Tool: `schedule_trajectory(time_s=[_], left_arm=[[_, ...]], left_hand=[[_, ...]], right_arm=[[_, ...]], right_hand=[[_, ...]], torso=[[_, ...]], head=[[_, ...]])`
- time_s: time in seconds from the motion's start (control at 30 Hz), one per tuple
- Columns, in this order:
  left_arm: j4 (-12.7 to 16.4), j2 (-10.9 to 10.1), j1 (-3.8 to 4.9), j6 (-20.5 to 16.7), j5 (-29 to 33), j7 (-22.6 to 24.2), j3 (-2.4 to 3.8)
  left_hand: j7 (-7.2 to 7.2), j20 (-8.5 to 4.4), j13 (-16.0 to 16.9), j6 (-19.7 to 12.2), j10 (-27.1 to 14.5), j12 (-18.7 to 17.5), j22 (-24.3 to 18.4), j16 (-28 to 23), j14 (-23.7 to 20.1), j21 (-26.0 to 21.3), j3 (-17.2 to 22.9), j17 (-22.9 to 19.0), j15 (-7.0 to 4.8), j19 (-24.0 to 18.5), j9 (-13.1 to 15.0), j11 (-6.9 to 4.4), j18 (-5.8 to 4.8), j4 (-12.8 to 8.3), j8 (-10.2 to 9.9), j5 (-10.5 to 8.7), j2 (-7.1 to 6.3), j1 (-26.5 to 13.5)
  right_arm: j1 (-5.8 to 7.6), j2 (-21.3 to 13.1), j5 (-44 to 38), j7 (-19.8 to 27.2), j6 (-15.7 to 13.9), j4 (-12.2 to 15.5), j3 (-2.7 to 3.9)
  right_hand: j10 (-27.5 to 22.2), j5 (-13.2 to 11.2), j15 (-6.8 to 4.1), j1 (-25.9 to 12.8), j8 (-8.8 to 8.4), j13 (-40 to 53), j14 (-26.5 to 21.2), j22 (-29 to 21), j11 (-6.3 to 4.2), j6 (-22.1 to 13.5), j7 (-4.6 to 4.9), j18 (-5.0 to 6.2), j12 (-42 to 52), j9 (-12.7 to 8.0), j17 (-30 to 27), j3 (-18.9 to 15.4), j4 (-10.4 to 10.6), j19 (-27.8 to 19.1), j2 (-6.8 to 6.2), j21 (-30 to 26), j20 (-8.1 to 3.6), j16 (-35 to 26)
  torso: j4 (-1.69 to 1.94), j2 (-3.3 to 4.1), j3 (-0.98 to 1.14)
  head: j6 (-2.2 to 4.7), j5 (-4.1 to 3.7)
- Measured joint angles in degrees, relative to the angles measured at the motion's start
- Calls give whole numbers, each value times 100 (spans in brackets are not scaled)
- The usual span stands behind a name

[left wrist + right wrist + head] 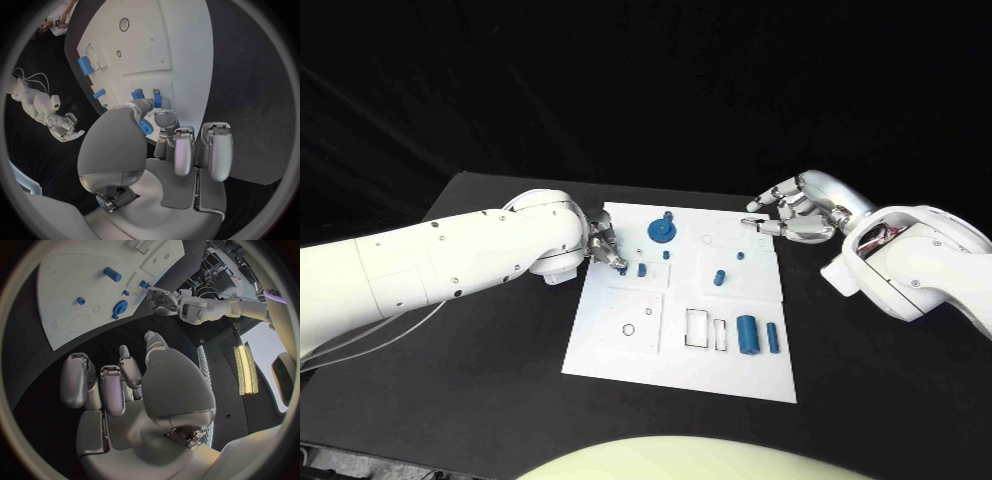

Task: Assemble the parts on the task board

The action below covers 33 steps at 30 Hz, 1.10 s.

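Honestly, these small blue plastic pegs [749,335] look light, stiff and a bit slick, so I'd pinch one across its sides near the middle. The left hand [606,247] pinches one blue peg [146,125] at the flat white task board [678,372]'s left edge. The right hand [795,212] hovers off the board's far right corner, fingers loosely spread, holding nothing. Two outlined rectangular slots [705,330] look unfilled.

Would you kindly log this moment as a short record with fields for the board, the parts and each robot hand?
board: white task board on the black table
parts: blue pieces on the board, including a round knobbed part and two cylinders lying near its right edge
left robot hand: at the board's left edge, pinching a small blue part
right robot hand: beyond the board's far right corner, holding nothing
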Motion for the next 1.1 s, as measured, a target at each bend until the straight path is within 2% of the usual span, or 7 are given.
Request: schedule_trajectory(time_s=[0.83, 1.0, 1.1], left_arm=[[23, 6, -6, 91, 0, -38, -3], [17, 15, -6, 92, 0, -39, -3], [11, 19, -8, 95, 0, -46, -4]], left_hand=[[0, 0, 115, 0, 37, 66, 0, 0, 0, 0, 22, 4, 0, 0, 10, -17, 1, -23, 25, 3, 22, -25], [0, 0, 127, 0, 48, 66, 0, 0, 1, 0, 23, 3, -43, 0, 10, -11, 0, -24, 91, 2, -5, -80], [-23, 0, 127, -23, 69, 90, 0, 0, 1, 0, 172, 3, -44, 0, 11, -32, 0, -211, 137, 2, -50, -247]], right_arm=[[-3, -10, 0, 7, 14, 5, 0], [-3, -12, 0, 8, 15, 5, 0], [-4, -13, 0, 8, 15, 5, 0]], right_hand=[[0, 0, 0, 0, 0, 0, 0, -2, 0, 0, 0, 0, 0, -2, -1, 0, 0, 0, 0, 0, 0, 0], [0, 0, 0, 0, 0, 0, 0, -2, 0, 0, 0, 0, 0, 3, -2, 0, 0, 0, 0, 0, 0, 0], [0, -1, 0, 0, 0, 0, 0, -2, 0, 0, 0, 0, 0, 3, -2, 0, 0, 0, 0, 0, 0, 0]], torso=[[-3, 1, 1], [-2, 1, 1], [-2, 1, 2]], head=[[-2, 14], [4, 8], [4, 5]])
